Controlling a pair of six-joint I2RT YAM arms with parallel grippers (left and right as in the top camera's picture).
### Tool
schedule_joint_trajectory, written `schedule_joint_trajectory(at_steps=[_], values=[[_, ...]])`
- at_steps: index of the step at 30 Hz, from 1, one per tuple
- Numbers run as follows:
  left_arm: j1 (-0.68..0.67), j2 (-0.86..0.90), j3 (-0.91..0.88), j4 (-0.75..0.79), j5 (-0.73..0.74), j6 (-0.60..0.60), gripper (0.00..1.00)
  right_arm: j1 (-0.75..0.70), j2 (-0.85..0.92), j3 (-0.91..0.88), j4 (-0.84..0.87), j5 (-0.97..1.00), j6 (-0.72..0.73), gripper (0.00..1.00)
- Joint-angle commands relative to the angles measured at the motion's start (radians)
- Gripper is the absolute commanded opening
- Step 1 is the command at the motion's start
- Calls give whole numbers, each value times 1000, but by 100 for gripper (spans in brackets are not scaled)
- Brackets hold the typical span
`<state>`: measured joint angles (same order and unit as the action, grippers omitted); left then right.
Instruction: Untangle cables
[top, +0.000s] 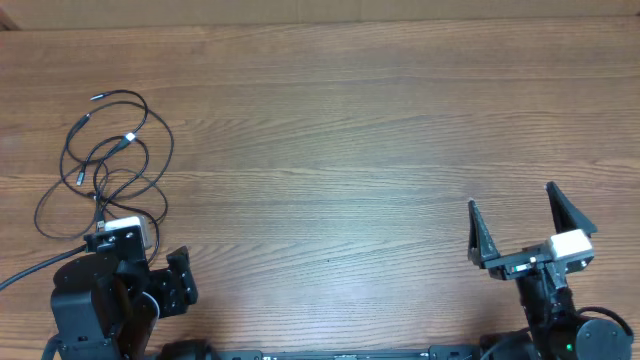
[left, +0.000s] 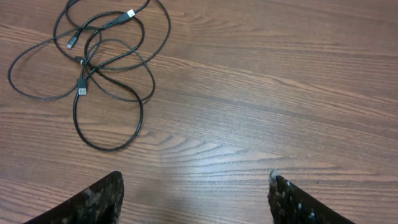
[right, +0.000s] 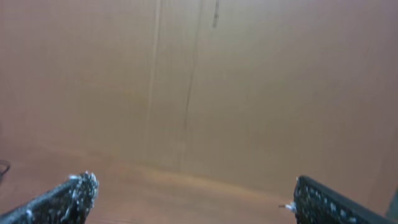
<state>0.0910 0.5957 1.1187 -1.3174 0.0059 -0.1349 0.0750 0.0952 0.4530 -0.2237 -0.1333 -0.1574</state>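
The cables lie in a loose tangle of overlapping black loops on the wooden table at the far left, with several small plugs showing, one of them silver-tipped. In the left wrist view the cables sit at the upper left, ahead and left of the fingers. My left gripper is open and empty just short of the tangle. My right gripper is open and empty at the front right, far from the cables.
A brown cardboard wall runs along the table's far edge. A thicker black arm cable trails off to the left beside the left arm's base. Both arm bases stand at the front edge.
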Motion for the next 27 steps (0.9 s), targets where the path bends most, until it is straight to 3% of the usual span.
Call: schedule_joint_trajectory(at_steps=[1, 10, 27], values=[[-7, -1, -2, 1, -10, -3, 74, 9, -47, -92, 100, -2, -2, 100], [-7, -1, -2, 1, -10, -3, 74, 9, -92, -234, 323, -3, -14, 100], [-7, -1, -2, 1, -10, -3, 74, 9, -92, -307, 441, -10, -132, 100]])
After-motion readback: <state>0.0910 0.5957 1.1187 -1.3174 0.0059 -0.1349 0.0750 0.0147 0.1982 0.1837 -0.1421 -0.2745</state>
